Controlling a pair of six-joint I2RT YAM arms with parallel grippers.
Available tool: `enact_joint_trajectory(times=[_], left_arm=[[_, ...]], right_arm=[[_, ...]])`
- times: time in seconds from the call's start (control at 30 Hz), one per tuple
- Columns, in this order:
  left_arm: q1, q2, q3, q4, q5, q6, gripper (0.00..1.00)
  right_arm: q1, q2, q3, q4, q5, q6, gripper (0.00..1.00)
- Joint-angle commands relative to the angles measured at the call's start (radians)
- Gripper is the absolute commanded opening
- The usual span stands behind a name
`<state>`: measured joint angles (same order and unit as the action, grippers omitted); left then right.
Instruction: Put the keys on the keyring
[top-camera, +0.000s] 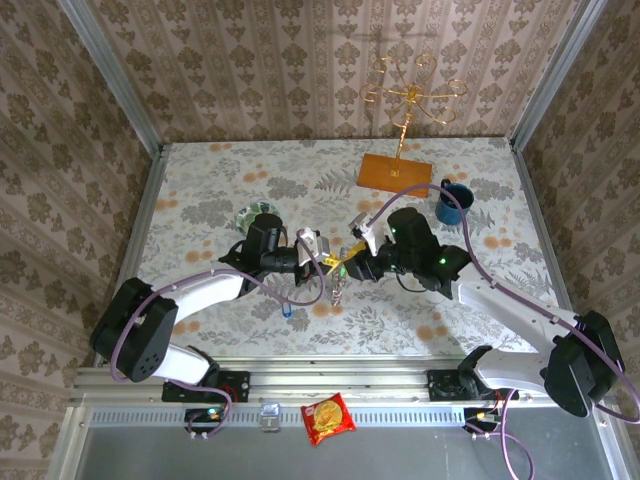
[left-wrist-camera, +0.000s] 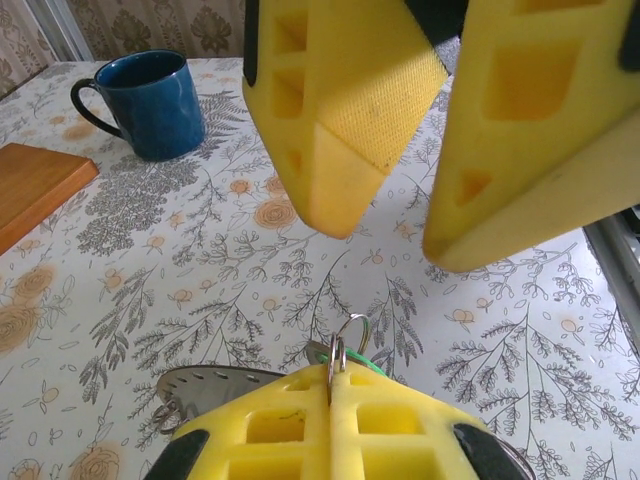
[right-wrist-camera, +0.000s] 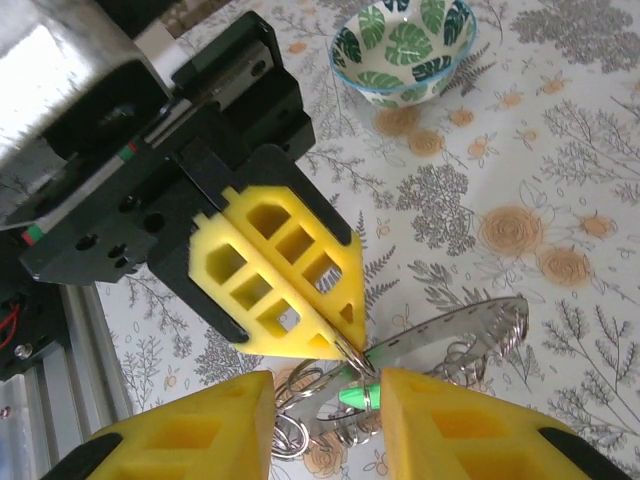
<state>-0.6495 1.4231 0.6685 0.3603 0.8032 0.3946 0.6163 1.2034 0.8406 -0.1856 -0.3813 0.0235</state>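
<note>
Table (top-camera: 200, 200), centre: the left gripper (right-wrist-camera: 345, 335), clenched, pinches the keyring (left-wrist-camera: 347, 340), one thin wire split ring. A flat grey metal tab (right-wrist-camera: 470, 325) lies just beside it. The right gripper (right-wrist-camera: 328, 388), released, is just above one green key (right-wrist-camera: 355, 397) beside the ring. One blue key (top-camera: 287, 312) lies apart on the table, about eight o'clock from the grippers.
</note>
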Motion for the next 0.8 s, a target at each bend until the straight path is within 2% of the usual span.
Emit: enact_joint_trajectory(times=[0.0, 0.17, 0.5, 0.63, 0.77], left_arm=[[-0.009, -0.029, -0.011, 0.016, 0.014, -0.025, 0.0], [-0.009, -0.029, -0.014, 0.019, 0.017, -0.026, 0.0], [-0.009, -0.027, -0.016, 0.022, 0.021, -0.025, 0.0], [-0.009, -0.027, -0.016, 0.02, 0.021, -0.024, 0.0], [-0.009, -0.028, -0.017, 0.02, 0.02, -0.022, 0.0]], right_arm=[[0.003, -0.008, -0.015, -0.01, 0.062, 0.011, 0.34], [0.003, 0.016, -0.034, 0.027, 0.038, -0.072, 0.33], [0.003, 0.085, -0.018, 0.057, -0.01, -0.099, 0.29], [0.003, 0.099, -0.015, 0.065, -0.021, -0.102, 0.21], [0.003, 0.095, -0.016, 0.051, -0.021, -0.115, 0.06]])
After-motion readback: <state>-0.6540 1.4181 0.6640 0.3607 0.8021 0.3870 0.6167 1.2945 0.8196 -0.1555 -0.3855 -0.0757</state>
